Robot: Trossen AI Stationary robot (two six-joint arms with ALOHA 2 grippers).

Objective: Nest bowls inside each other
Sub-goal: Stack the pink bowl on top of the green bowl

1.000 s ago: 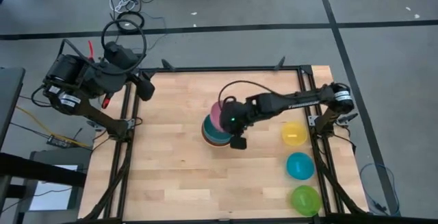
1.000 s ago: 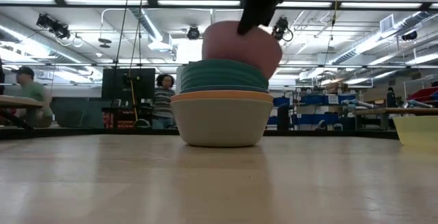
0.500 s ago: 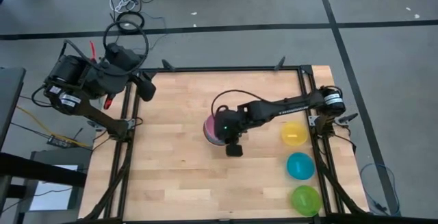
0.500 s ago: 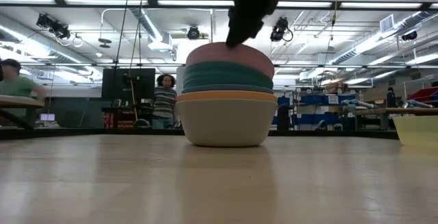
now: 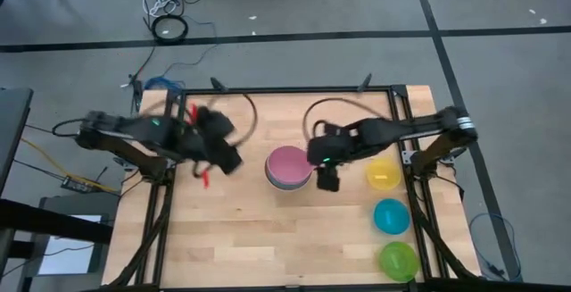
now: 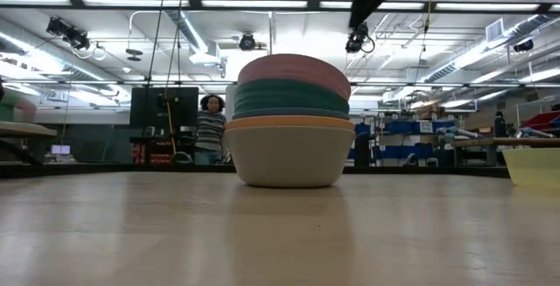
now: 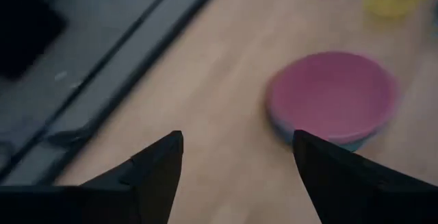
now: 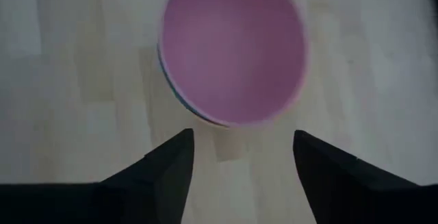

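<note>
Three bowls wait: yellow bowl (image 5: pixel 384 175), cyan bowl (image 5: pixel 391 216), lime bowl (image 5: pixel 399 261). They look light and slippery, so I pinch a rim. My right fingers (image 5: pixel 327 182) and left fingers (image 5: pixel 230 160) are open, holding nothing.

A wooden table (image 5: pixel 232 229) stands on grey floor (image 5: pixel 500 69).

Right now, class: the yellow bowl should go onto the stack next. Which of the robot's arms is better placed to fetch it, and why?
The right. Its open right gripper hangs between the stack and the yellow bowl, close by. The left gripper is beyond the stack.
</note>
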